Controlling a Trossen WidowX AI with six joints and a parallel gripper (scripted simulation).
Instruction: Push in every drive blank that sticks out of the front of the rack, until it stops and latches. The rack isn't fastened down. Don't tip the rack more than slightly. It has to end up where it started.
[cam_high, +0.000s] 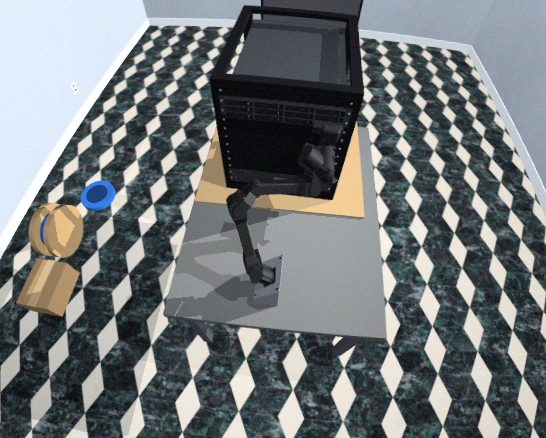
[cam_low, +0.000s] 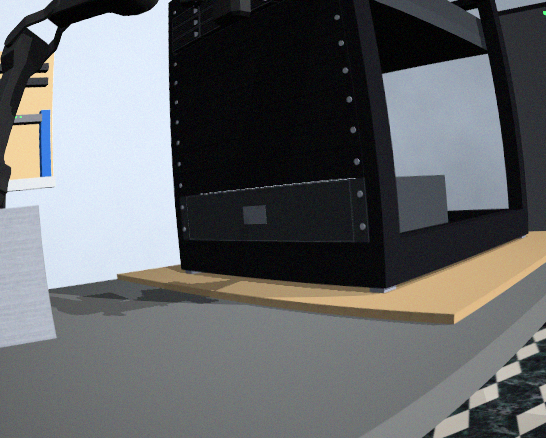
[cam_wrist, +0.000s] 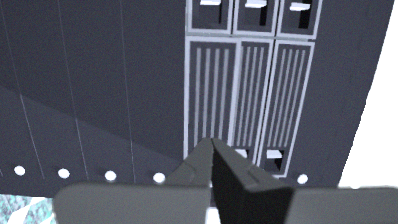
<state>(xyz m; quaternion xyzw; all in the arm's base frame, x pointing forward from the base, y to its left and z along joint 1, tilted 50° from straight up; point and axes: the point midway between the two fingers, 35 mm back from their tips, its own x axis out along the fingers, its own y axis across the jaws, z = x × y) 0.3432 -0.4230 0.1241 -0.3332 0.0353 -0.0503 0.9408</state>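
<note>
The black rack (cam_high: 287, 88) (cam_low: 376, 175) (cam_wrist: 345, 100) stands upright on a tan board. Its drive bays run across the upper front (cam_high: 265, 111). In the wrist view, three slotted drive blanks lie side by side. The left blank (cam_wrist: 211, 95) looks wider and nearer than the middle blank (cam_wrist: 250, 95) and right blank (cam_wrist: 286, 95), so it appears to stick out. My gripper (cam_wrist: 209, 145) is shut and empty, its tips over the lower end of the left blank. Contact cannot be told. The fingers hide that end, and the arm covers the right bays in the top view.
The tan board (cam_high: 350, 202) (cam_low: 425, 309) lies on the grey table (cam_high: 330, 270) (cam_low: 250, 370). A dark unit (cam_low: 215, 220) fills the rack's lowest part. The arm's base plate (cam_high: 267, 295) stands on the table's front part. Cardboard-coloured objects and a blue ring (cam_high: 98, 195) are on the floor at left.
</note>
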